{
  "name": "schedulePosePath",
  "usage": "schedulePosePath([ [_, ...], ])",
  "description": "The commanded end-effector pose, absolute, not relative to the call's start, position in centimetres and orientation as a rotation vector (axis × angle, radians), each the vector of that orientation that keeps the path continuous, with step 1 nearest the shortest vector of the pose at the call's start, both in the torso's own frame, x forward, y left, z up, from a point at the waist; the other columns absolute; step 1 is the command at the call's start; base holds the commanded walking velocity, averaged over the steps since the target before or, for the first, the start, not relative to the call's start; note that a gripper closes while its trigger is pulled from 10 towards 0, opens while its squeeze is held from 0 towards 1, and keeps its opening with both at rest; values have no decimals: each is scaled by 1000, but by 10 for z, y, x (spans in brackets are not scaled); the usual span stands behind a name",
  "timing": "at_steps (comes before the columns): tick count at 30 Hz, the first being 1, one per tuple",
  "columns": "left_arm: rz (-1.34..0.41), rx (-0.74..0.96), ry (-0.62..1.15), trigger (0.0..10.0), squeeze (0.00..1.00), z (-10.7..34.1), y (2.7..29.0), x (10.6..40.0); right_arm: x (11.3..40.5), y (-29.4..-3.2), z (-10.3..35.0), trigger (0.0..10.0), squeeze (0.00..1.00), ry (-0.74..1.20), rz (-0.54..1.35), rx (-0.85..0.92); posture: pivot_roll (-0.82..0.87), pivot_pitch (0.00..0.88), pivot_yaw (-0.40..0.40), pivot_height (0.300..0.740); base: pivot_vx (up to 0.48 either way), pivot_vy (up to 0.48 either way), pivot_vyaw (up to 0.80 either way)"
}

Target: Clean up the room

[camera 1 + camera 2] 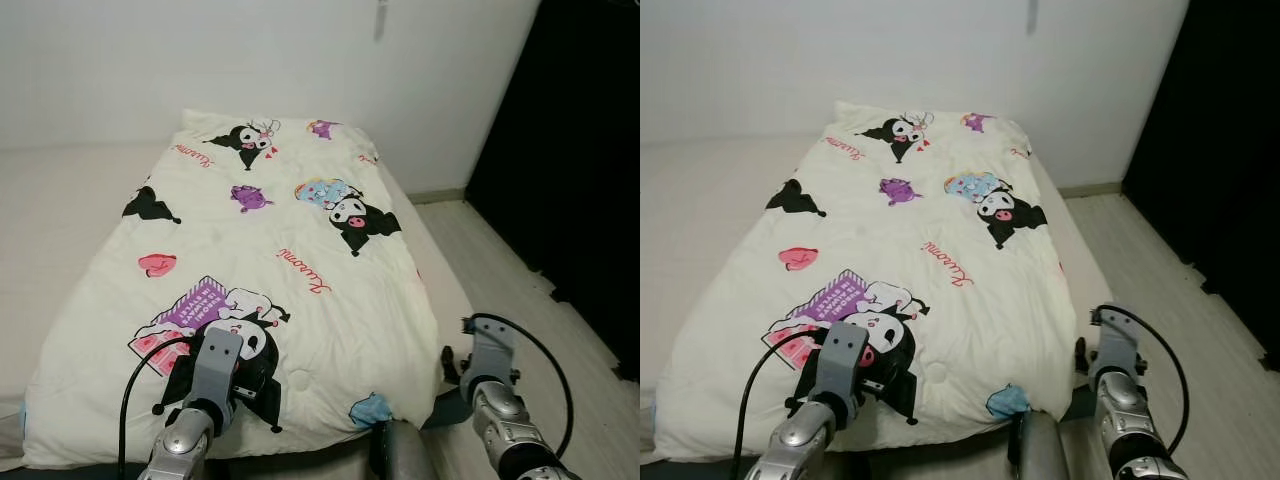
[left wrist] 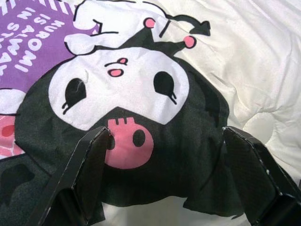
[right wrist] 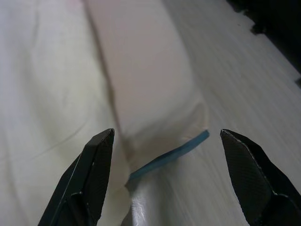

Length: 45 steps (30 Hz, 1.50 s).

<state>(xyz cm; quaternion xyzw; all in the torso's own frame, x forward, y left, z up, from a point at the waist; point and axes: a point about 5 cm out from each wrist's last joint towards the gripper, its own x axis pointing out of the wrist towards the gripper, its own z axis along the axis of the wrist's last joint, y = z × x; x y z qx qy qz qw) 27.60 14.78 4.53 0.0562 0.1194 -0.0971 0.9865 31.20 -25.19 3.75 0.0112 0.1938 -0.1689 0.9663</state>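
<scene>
— Where was the quilt [image 1: 260,270]?
— Spread flat over the bed [image 1: 445,270], its near edge at the foot.
— And the claws?
— The left claw [image 2: 162,155] hung spread wide over the black cartoon print, holding nothing. The right claw [image 3: 167,155] gaped empty over the bed's corner, near the floor [image 1: 520,290].

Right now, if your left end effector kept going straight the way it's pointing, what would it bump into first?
Most likely the cartoon quilt. The left end effector is open and aimed at the black-hooded character with the pink skull printed on it. Nothing else lies between, though how close the fabric is remains hard to judge.
</scene>
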Motion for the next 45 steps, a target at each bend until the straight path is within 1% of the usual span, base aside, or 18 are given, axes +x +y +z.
schedulePosePath([
  [1,-198,101,245,10000,0,45,148,273,308,-258,35,10000,1000,390,-394,88,-28,166,-18,556,0,0,0],
  [8,-185,96,208,10000,0,53,150,271,310,-265,41,10000,1000,357,-421,157,-16,181,-18,556,0,0,0],
  [9,-188,70,179,10000,0,57,150,270,313,-266,44,10000,1000,340,-406,203,-1,201,-22,556,0,0,0],
  [11,-312,-27,88,10000,0,75,139,261,322,-264,54,10000,1000,302,-340,271,31,244,-34,556,0,0,0],
  [13,-431,-58,42,10000,0,87,128,252,327,-262,58,10000,1000,287,-310,301,48,259,-39,556,0,0,0],
  [16,-472,-50,31,10000,0,90,124,248,328,-262,59,10000,1000,285,-305,316,48,259,-39,556,0,0,0],
  [17,-513,-44,20,10000,0,95,119,244,330,-261,61,10000,1000,284,-293,327,75,289,-44,556,0,0,0],
  [19,-513,-44,20,10000,0,95,119,244,330,-261,61,10000,1000,284,-293,327,75,289,-44,556,0,0,0],
  [20,-553,-15,0,10000,0,102,116,241,331,-259,61,10000,1000,293,-277,333,99,310,-47,556,0,0,0],
  [21,-570,10,-26,10000,0,112,114,239,332,-257,60,10000,392,316,-270,318,124,334,-46,556,0,0,0],
  [23,-578,25,-44,10000,0,119,114,238,332,-256,59,10000,392,332,-266,306,127,338,-47,556,0,0,0],
  [24,-573,42,-65,10000,0,125,115,238,332,-255,57,10000,0,351,-266,289,140,349,-47,556,0,0,0],
  [31,-565,73,-112,10000,0,142,121,234,329,-256,53,10000,0,384,-284,262,172,373,-39,556,0,0,0],
  [35,-523,86,-135,10000,0,155,128,232,332,-258,59,10000,0,326,-288,290,183,375,-35,556,0,0,0],
  [38,-508,93,-143,10000,0,160,130,233,333,-258,60,10000,0,317,-291,335,199,376,-30,556,0,0,0],
  [40,-488,99,-151,10000,0,163,133,235,334,-254,59,10000,0,307,-283,427,209,377,-30,556,0,0,0],
  [43,-460,106,-157,10000,0,166,136,235,335,-251,59,10000,0,305,-277,478,210,376,-31,556,0,0,0],
  [45,-444,113,-158,10000,0,168,138,236,336,-249,59,10000,0,315,-272,466,209,374,-32,556,0,0,0],
])
